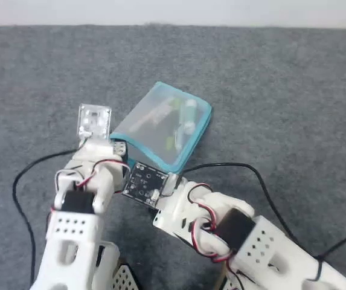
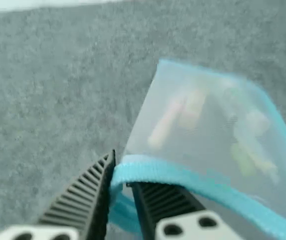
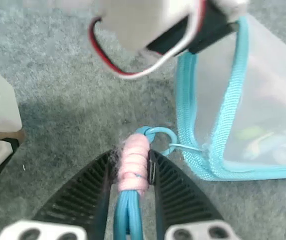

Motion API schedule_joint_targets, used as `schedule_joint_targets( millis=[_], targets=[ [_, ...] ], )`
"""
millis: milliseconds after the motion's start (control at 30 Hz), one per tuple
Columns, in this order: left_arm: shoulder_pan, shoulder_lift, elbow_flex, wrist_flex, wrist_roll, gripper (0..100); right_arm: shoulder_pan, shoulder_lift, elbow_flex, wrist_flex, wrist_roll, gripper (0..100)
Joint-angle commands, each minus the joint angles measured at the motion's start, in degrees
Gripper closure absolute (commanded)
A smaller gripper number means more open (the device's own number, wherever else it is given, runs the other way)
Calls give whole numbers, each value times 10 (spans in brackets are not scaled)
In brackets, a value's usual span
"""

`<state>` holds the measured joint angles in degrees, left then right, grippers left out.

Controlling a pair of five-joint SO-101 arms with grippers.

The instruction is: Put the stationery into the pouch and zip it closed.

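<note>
A translucent pouch (image 1: 163, 124) with blue trim lies on the grey carpet, with several pieces of stationery (image 1: 185, 118) showing inside through the mesh. My left gripper (image 2: 120, 187) is shut on the blue edge of the pouch (image 2: 207, 145) at its near corner. My right gripper (image 3: 132, 172) is shut on the pink-wrapped zipper pull cord (image 3: 133, 165), which joins a blue ring (image 3: 157, 136) on the slider at the pouch (image 3: 262, 100) corner. In the high view both arms meet at the pouch's near edge, the left gripper (image 1: 117, 147) beside the right gripper (image 1: 160, 181).
Grey carpet (image 1: 281, 90) spreads all round the pouch. Black cables (image 1: 263, 187) trail across it beside each arm. A pale wall strip runs along the far edge.
</note>
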<state>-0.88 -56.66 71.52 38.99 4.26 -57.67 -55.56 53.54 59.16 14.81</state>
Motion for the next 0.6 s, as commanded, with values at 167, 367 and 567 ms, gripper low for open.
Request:
schedule_joint_targets(
  millis=[167,367,567],
  targets=[
    [8,35,-46,-15,34,989,-21,5,-5,31,27,690],
    [-4,35,-63,9,34,989,6,-91,2,91,76,660],
    [-12,35,-99,61,23,989,185,-158,45,73,155,660]
  ],
)
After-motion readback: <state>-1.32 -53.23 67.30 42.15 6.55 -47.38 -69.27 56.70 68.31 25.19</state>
